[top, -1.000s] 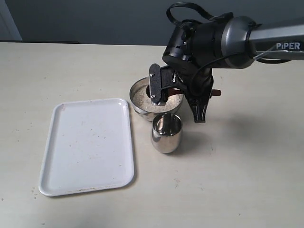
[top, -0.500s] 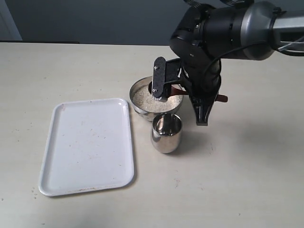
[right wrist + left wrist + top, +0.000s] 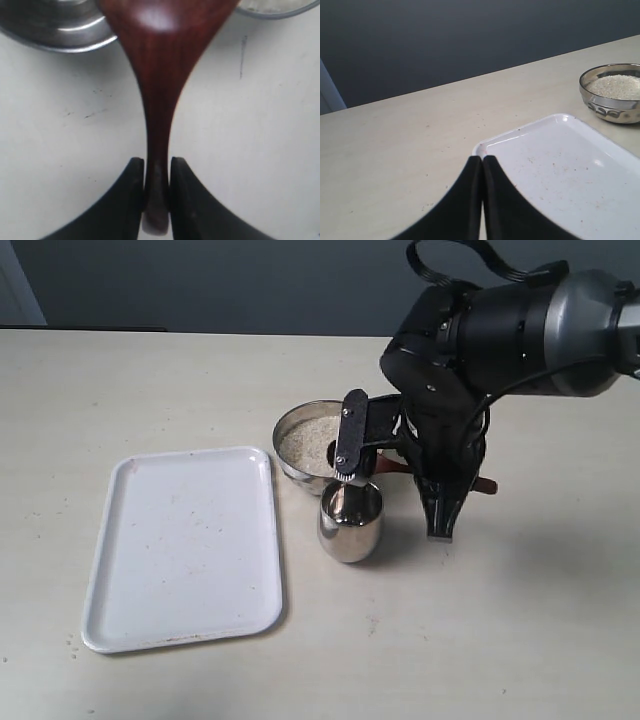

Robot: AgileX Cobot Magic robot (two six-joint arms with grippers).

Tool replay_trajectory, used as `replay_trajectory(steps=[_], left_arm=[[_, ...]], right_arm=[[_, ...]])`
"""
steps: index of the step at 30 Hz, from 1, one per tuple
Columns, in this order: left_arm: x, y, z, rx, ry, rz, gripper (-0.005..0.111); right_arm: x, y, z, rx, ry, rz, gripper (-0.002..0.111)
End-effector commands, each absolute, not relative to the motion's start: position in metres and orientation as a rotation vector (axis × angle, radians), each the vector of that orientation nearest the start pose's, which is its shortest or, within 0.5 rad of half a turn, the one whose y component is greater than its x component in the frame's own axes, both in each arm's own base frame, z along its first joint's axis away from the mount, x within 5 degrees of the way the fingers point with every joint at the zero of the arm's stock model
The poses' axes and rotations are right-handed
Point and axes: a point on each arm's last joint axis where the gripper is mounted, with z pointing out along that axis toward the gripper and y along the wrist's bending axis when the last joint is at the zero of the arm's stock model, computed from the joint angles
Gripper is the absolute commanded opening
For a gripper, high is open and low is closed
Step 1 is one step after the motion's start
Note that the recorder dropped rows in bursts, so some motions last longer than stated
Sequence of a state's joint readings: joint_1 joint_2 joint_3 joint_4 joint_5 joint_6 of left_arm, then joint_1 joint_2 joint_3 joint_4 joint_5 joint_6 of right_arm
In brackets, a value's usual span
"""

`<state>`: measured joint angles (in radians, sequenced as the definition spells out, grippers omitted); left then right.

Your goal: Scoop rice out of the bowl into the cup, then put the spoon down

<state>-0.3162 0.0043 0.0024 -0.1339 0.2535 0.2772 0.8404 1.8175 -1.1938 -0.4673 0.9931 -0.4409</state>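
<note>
Right pincer: clamped on the tail of the spoon, jaws barely apart, pinching the handle.
Spoon head: out between the two steel rims; can't tell if it carries grains.
Step in hand: delivery to the cup, I'd say. Keep the head level, centre it over the mouth, tip slowly.
Cup: upright, just near of the bowl.
Rice: heaped in the bowl.
Left pincer: together, empty, by the tray.
</note>
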Motion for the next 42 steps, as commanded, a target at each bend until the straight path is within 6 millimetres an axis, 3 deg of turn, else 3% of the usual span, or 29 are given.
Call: replay_trajectory(steps=[1,6,22,29,35,42], left_arm=[[0.052,-0.02,0.192,0.413,1.673,-0.166,0.001],[0.052,-0.02,0.192,0.413,1.673,-0.166,0.001],[0.052,-0.02,0.192,0.413,1.673,-0.166,0.001],[0.052,-0.02,0.192,0.413,1.673,-0.166,0.001],[0.052,-0.02,0.192,0.413,1.673,-0.166,0.001],[0.052,-0.02,0.192,0.413,1.673,-0.166,0.001]], right_arm=[[0.246,0.239,0.197,-2.04,2.039,-0.666,-0.001],[0.235,0.24,0.189,-2.055,2.026,-0.683,-0.001],[0.236,0.233,0.191,-1.962,2.057,-0.778,-0.001],[0.225,0.23,0.178,-2.026,1.983,-0.824,-0.001],[0.222,0.231,0.177,-1.941,1.939,-0.896,-0.001],[0.214,0.23,0.168,-1.969,1.847,-0.953,-0.001]])
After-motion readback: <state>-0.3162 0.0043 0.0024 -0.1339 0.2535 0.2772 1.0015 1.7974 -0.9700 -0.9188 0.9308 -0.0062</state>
